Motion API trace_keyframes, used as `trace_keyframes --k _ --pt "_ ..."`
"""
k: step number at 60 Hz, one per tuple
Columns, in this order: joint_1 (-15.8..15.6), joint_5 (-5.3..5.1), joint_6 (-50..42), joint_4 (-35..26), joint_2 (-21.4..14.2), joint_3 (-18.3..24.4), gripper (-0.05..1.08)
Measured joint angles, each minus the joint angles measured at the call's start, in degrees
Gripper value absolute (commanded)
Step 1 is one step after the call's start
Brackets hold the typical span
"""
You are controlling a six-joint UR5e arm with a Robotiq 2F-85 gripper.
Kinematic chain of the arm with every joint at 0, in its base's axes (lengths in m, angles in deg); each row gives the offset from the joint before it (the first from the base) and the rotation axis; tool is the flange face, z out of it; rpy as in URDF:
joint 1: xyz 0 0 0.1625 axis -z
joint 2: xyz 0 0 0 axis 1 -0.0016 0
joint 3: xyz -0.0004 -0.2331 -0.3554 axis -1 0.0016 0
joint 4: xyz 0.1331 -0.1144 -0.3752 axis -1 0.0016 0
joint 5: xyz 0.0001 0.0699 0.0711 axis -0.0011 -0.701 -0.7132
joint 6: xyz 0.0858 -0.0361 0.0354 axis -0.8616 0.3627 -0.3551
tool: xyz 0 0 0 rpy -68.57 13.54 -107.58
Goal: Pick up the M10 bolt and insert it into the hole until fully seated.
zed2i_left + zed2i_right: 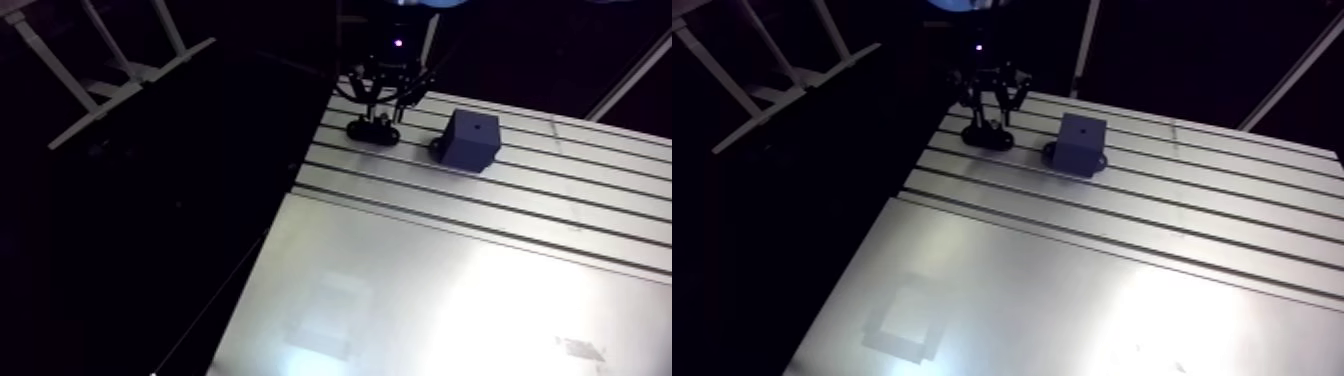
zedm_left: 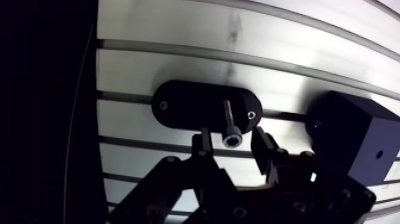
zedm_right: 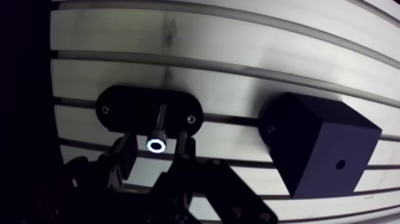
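Nearest the wrist view, the two fingers of the end effector were seen spread apart, one on either side of a single bolt. A narrow gap was visible between each finger and the bolt's head, so nothing was gripped. The bolt was stood upright, socket head towards the camera and shank down, in the middle of one black oval holder. Two small screws were counted on that holder, one near each rounded end. Beside the holder, a little apart from it, one dark cube-shaped block was set on the worktop, with one small round hole in its upper face and a further screw on its foot, on the side facing the holder. Both holder and block were placed across the same parallel slots of the worktop. In the arm view, the end effector was lowered directly over the holder near the worktop's far edge, with the block just to one side.
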Motion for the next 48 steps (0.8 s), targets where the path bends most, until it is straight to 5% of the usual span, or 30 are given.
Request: trace_keyframes --k 48 --pt "-0.02 0.03 0.1 0.0 0.2 0.2 0.66"
